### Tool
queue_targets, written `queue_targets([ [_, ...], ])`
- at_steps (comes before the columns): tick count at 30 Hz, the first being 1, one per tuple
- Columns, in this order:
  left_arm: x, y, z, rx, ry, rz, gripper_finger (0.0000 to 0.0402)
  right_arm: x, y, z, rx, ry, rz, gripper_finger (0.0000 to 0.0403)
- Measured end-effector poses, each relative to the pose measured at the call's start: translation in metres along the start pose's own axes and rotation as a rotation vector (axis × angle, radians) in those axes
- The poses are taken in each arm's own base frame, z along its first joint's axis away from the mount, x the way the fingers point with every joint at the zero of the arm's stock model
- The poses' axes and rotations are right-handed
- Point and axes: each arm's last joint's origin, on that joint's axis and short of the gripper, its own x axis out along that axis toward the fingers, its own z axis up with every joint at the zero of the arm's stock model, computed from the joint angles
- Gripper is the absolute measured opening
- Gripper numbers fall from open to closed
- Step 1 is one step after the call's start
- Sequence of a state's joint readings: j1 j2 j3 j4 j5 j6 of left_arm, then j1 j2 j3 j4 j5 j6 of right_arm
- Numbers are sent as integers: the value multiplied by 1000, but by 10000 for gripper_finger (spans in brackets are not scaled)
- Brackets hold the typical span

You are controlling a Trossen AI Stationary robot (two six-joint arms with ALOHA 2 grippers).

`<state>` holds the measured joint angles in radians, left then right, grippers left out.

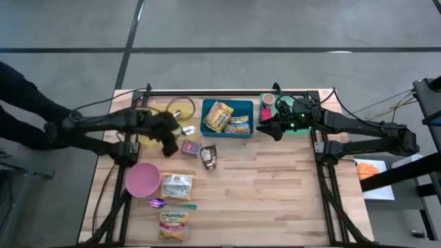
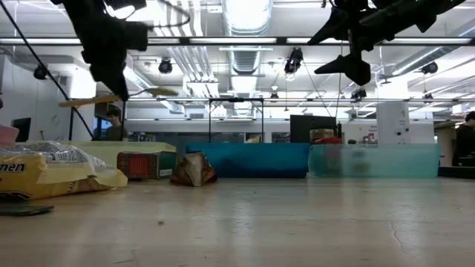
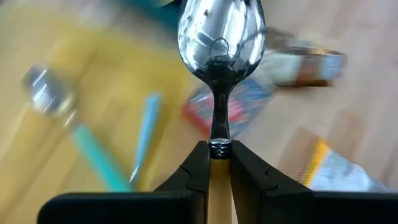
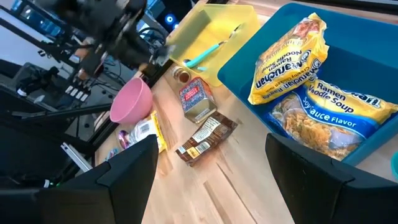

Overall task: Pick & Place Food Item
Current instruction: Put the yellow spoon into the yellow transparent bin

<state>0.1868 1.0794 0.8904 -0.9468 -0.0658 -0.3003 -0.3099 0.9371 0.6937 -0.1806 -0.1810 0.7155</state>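
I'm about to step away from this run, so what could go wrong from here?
1. The left gripper pinches a spoon only by its thin handle, over the yellow tray's edge; it could pivot or slip onto the red packet below.
2. The right gripper hangs open beside the blue bin; descending, a finger might clip the rim or crush the ramen packs inside.
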Motion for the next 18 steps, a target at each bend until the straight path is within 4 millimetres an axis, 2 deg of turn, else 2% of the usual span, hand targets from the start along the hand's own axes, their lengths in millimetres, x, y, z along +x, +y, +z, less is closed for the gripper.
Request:
queue_targets([
  [4,-10,27,6,-140,25,73,37,0,0,0,0,0,0,294],
  [9,-11,51,12,-163,17,141,37,0,0,0,0,0,0,294],
  [13,1,71,13,-211,81,186,37,0,0,0,0,0,0,294],
  [18,28,94,15,-320,204,199,37,0,0,0,0,1,0,294],
])
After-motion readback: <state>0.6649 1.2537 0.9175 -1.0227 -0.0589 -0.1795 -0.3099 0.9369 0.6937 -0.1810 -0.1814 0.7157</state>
